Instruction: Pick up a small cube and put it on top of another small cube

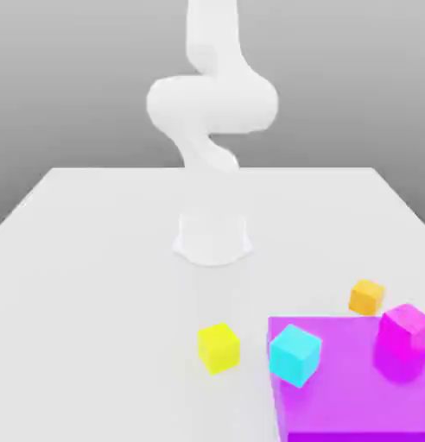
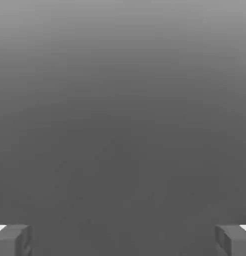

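The small orange cube (image 1: 366, 297) rests on the white table (image 1: 95, 285), just behind the far edge of a purple slab (image 1: 354, 397), toward the exterior view's right. The white arm (image 1: 212, 104) rises from its round base (image 1: 212, 237) and runs out of the top of the picture, well away from the cube. In the hand view my gripper (image 2: 123, 241) is open, its two grey fingertips (image 2: 12, 240) standing far apart with nothing between them, facing a plain grey background.
A yellow cube (image 1: 218, 347) sits on the table to the left of the purple slab. A cyan cube (image 1: 294, 354) stands on the slab's left edge and a magenta cube (image 1: 406, 331) on its right side.
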`<move>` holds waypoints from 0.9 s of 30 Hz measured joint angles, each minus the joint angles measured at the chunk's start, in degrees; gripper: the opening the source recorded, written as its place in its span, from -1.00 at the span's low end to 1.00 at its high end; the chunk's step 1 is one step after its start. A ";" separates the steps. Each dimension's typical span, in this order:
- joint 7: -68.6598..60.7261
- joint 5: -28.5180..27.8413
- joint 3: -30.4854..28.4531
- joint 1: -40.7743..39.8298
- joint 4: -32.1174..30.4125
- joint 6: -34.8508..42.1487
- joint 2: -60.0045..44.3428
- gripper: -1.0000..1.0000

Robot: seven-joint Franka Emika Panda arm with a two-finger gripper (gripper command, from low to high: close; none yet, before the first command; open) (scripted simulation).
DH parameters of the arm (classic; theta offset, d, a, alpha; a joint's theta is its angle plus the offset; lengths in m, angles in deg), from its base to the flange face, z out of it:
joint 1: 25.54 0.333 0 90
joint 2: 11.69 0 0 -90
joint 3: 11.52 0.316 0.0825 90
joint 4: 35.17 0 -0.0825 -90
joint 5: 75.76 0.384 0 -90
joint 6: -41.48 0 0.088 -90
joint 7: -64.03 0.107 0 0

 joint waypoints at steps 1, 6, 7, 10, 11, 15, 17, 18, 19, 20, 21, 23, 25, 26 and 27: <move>0.16 -0.03 1.48 0.96 -1.47 -1.50 -2.11 0.00; 0.99 -0.27 8.52 5.66 -8.45 -8.65 -12.27 0.00; 1.19 -0.37 9.87 6.65 -9.83 -10.06 -14.28 0.00; 1.81 -0.68 13.97 9.66 -14.02 -14.38 -20.46 0.00; 1.97 -0.74 15.43 10.66 -15.44 -15.86 -22.60 0.00; 3.22 -1.63 21.26 15.25 -21.43 -22.30 -32.03 0.00; 3.83 -2.07 23.87 17.55 -24.33 -25.36 -36.49 0.00; 4.10 -2.26 25.07 20.01 -25.75 -26.83 -38.64 0.00; 4.31 -2.36 25.92 20.73 -27.16 -28.30 -40.73 0.00; 5.27 -3.56 26.08 22.52 -27.70 -29.52 -42.47 0.00; 6.62 -5.31 25.31 22.95 -27.79 -30.61 -44.04 0.00; 9.94 -9.73 22.62 24.34 -27.40 -32.63 -46.94 0.00; 13.50 -14.48 18.89 26.90 -26.73 -34.55 -49.73 0.00; 15.17 -16.70 16.71 28.54 -26.38 -35.51 -51.09 0.00; 16.84 -18.95 14.63 30.07 -26.00 -36.44 -52.45 0.00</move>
